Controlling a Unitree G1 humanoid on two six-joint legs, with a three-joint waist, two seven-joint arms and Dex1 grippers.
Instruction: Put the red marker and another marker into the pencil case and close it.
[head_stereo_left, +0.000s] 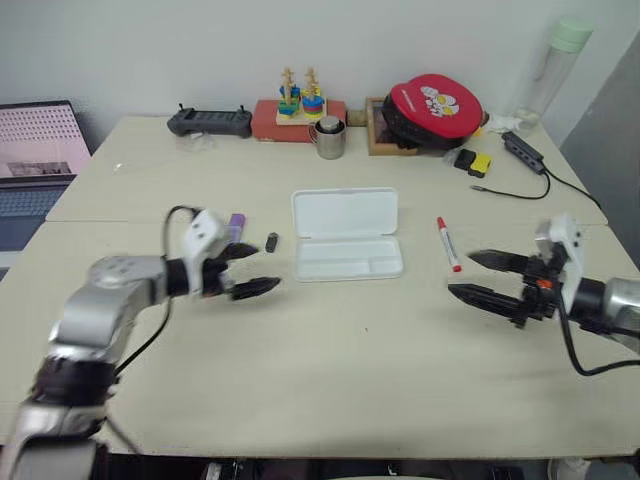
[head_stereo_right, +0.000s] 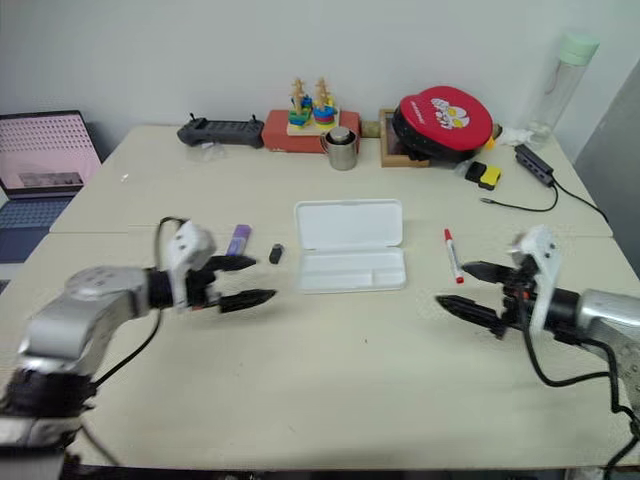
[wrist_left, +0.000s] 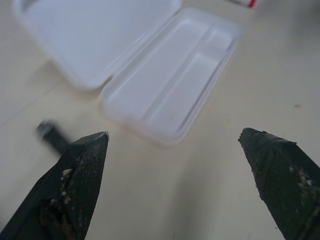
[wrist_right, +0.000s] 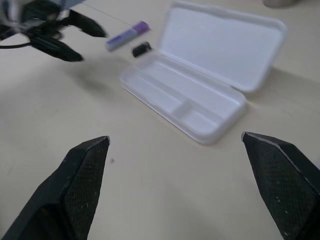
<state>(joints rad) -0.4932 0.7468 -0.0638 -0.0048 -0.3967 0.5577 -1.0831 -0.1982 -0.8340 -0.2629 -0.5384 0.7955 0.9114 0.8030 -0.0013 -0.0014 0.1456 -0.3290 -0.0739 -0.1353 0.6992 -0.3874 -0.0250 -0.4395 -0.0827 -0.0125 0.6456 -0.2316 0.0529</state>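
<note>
The pencil case (head_stereo_left: 347, 234) lies open at the centre of the frame on the pale table (head_stereo_left: 330, 380), its lid folded back toward the top and its tray, with compartments, facing up. The tray holds nothing, so neither marker has yet been put in and the closing step is also left.

The red marker (head_stereo_left: 448, 243) lies flat on the table just right of the case, apart from it, its red cap toward the top of the frame. The purple marker (head_stereo_left: 236, 225) lies left of the case, with a small black stub (head_stereo_left: 271, 241) between it and the case's left edge.

The left gripper (head_stereo_left: 244, 270) sits at centre left, just below the purple marker, its two black fingers spread wide and holding nothing. The right gripper (head_stereo_left: 482, 277) sits at centre right, just below and right of the red marker, fingers likewise wide apart and empty. Both point inward toward the case.

Judged from this layout, the task is at its start: each gripper is near one marker, but no pick-up has been made. Two placements and the lid closure are all left to do.
</note>
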